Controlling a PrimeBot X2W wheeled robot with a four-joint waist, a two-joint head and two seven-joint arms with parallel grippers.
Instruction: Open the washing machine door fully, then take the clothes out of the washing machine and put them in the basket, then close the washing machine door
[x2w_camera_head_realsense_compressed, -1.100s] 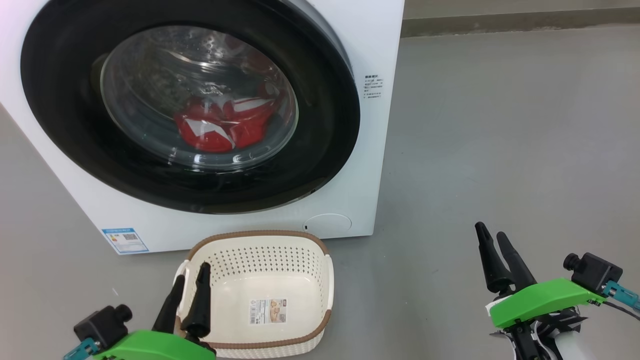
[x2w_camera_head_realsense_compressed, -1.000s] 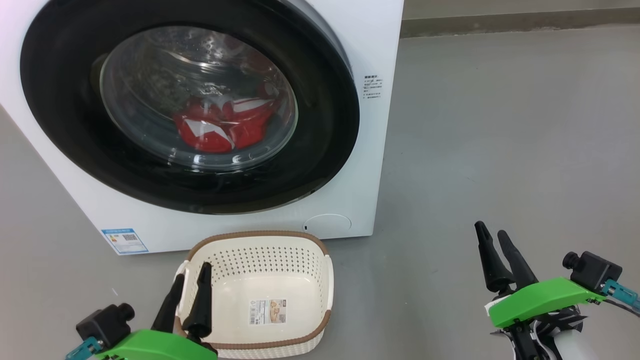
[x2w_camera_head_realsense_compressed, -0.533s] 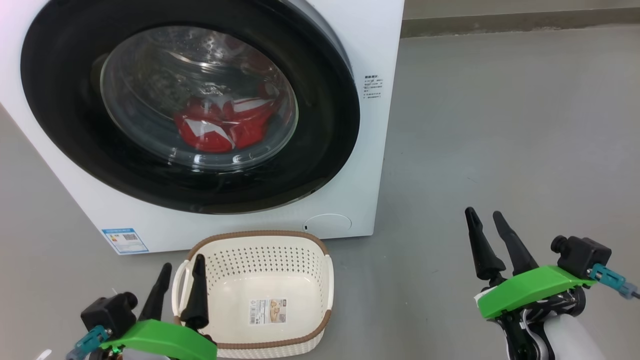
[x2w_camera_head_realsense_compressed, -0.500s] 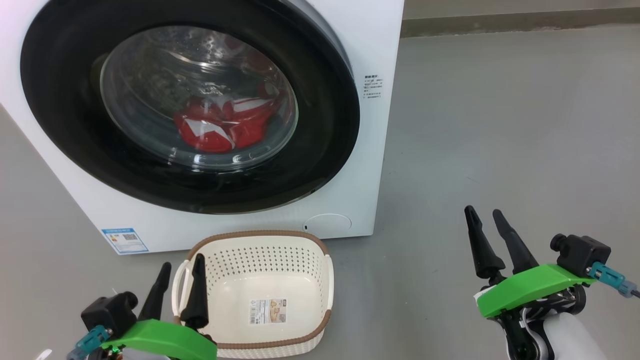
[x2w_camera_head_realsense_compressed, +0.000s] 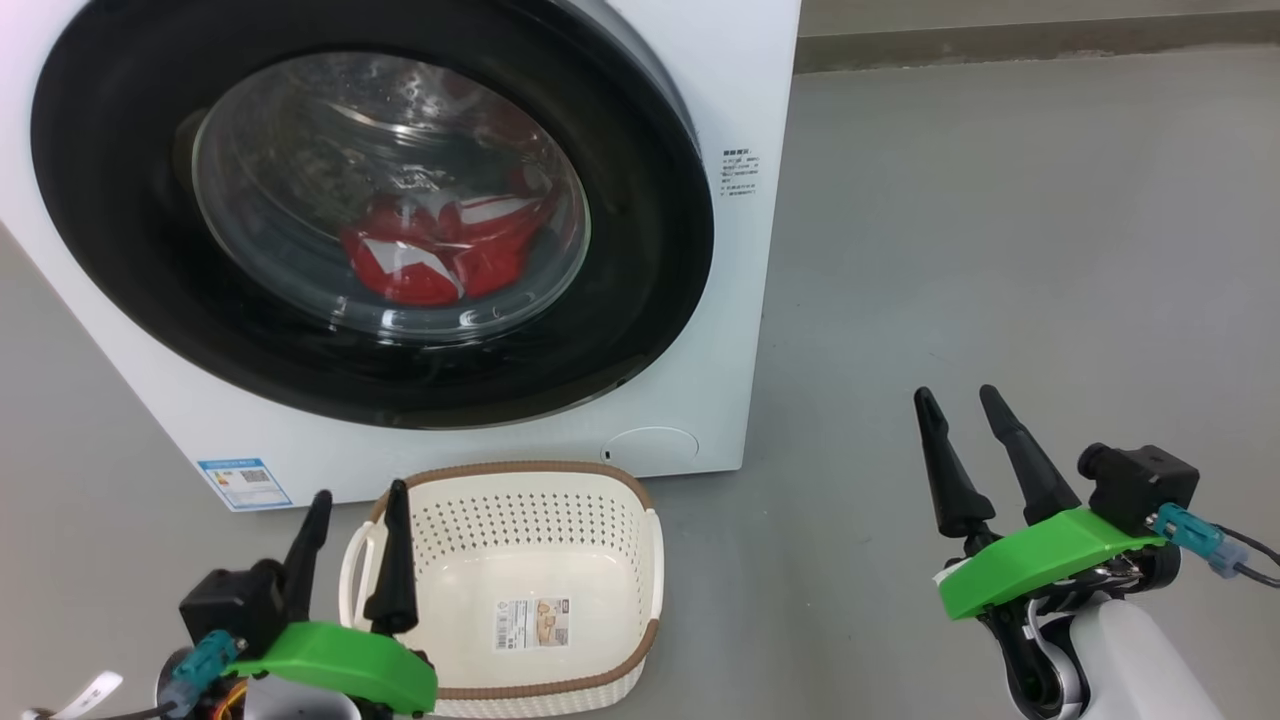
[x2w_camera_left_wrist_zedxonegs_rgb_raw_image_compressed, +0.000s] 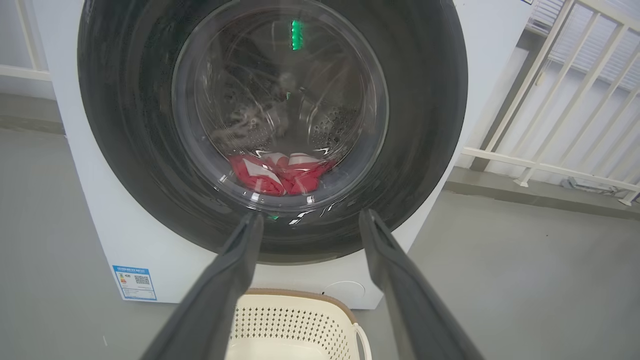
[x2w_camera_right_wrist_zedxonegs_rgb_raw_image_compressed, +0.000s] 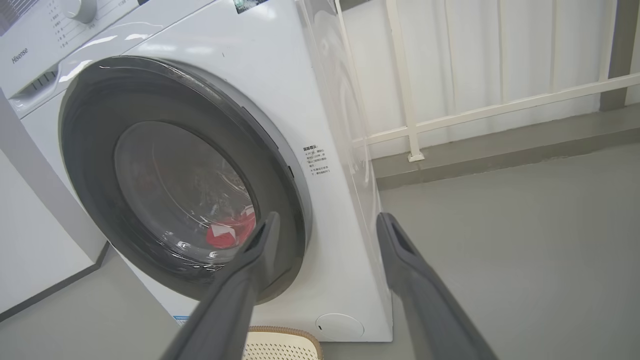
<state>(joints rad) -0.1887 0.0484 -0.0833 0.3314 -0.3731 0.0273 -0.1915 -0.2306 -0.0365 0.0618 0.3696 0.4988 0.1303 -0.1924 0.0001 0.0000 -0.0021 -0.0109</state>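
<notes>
The white washing machine (x2w_camera_head_realsense_compressed: 745, 120) stands at upper left, its door (x2w_camera_head_realsense_compressed: 650, 230) with the glossy black rim lying closed against the front. Behind the glass, the red and white clothes (x2w_camera_head_realsense_compressed: 430, 255) rest low in the drum. Just before the machine sits the cream basket (x2w_camera_head_realsense_compressed: 512, 468), with nothing in it. My left gripper (x2w_camera_head_realsense_compressed: 359, 490) is open by the basket's left handle and points at the door (x2w_camera_left_wrist_zedxonegs_rgb_raw_image_compressed: 425, 100) and the clothes (x2w_camera_left_wrist_zedxonegs_rgb_raw_image_compressed: 280, 172). My right gripper (x2w_camera_head_realsense_compressed: 955, 391) is open over bare floor, right of the machine (x2w_camera_right_wrist_zedxonegs_rgb_raw_image_compressed: 325, 260). Nothing is between either pair of fingers.
Grey floor (x2w_camera_head_realsense_compressed: 1000, 250) spreads wide to the right of the machine. A low kerb (x2w_camera_head_realsense_compressed: 1000, 45) runs along the back, with a white railing (x2w_camera_left_wrist_zedxonegs_rgb_raw_image_compressed: 550, 100) above it. A blue label (x2w_camera_head_realsense_compressed: 243, 483) and a round cap (x2w_camera_head_realsense_compressed: 650, 445) mark the machine's lower front.
Both grippers have risen toward the machine. The left one is still by the basket's left handle. The right one has come up and a little left. Both stayed open.
</notes>
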